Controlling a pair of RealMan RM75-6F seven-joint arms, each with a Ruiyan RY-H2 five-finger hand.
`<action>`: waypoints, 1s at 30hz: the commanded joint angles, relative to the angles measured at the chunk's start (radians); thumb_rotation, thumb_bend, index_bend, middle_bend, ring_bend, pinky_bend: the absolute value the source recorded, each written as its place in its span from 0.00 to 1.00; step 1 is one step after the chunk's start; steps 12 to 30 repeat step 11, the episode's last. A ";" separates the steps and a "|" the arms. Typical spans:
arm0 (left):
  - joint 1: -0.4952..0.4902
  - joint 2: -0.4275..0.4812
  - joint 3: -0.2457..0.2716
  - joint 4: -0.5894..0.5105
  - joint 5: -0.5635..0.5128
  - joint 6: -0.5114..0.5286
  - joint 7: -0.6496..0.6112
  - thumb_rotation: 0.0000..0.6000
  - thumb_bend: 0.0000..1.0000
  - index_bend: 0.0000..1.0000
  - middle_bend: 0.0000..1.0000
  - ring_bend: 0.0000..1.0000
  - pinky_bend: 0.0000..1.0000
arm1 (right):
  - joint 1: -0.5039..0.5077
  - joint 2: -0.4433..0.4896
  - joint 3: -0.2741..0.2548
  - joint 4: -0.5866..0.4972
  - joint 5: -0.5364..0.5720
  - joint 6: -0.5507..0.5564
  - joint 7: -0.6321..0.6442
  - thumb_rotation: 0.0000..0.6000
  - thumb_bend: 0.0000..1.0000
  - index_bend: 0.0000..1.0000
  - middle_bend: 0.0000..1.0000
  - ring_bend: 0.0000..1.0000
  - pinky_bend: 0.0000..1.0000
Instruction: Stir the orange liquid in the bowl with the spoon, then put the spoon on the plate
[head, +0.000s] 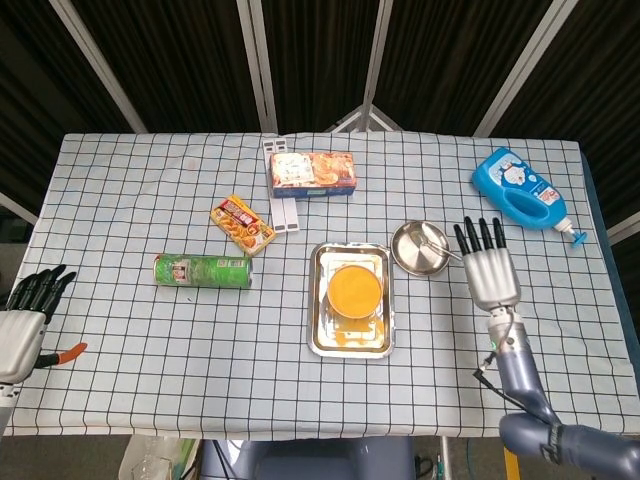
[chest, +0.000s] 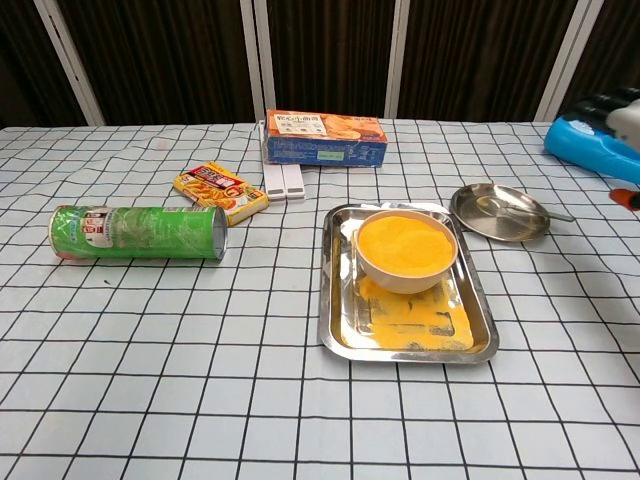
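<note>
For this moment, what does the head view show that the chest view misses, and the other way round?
Only the head view shows the left robot hand at the table's edge and the whole right robot hand, fingers spread and empty; the chest view catches only a sliver of it. The chest view shows more of the box's blue front side. Both show the bowl in the tray, the spoon on the plate, and the green can.

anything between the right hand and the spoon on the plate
Nothing visible. The spoon lies on the plate, handle sticking out toward the right hand. The hand is open, beside the plate, with only bare tablecloth between them. The tray and bowl sit on the plate's far side.
</note>
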 joint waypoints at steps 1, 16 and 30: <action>0.009 -0.005 0.001 0.003 0.011 0.022 0.007 1.00 0.00 0.00 0.00 0.00 0.00 | -0.190 0.205 -0.103 -0.251 -0.091 0.133 0.213 1.00 0.37 0.00 0.00 0.00 0.00; 0.043 -0.012 0.007 -0.002 0.024 0.080 0.068 1.00 0.00 0.00 0.00 0.00 0.00 | -0.445 0.317 -0.290 -0.278 -0.396 0.358 0.512 1.00 0.36 0.00 0.00 0.00 0.00; 0.043 -0.012 0.007 -0.002 0.024 0.080 0.068 1.00 0.00 0.00 0.00 0.00 0.00 | -0.445 0.317 -0.290 -0.278 -0.396 0.358 0.512 1.00 0.36 0.00 0.00 0.00 0.00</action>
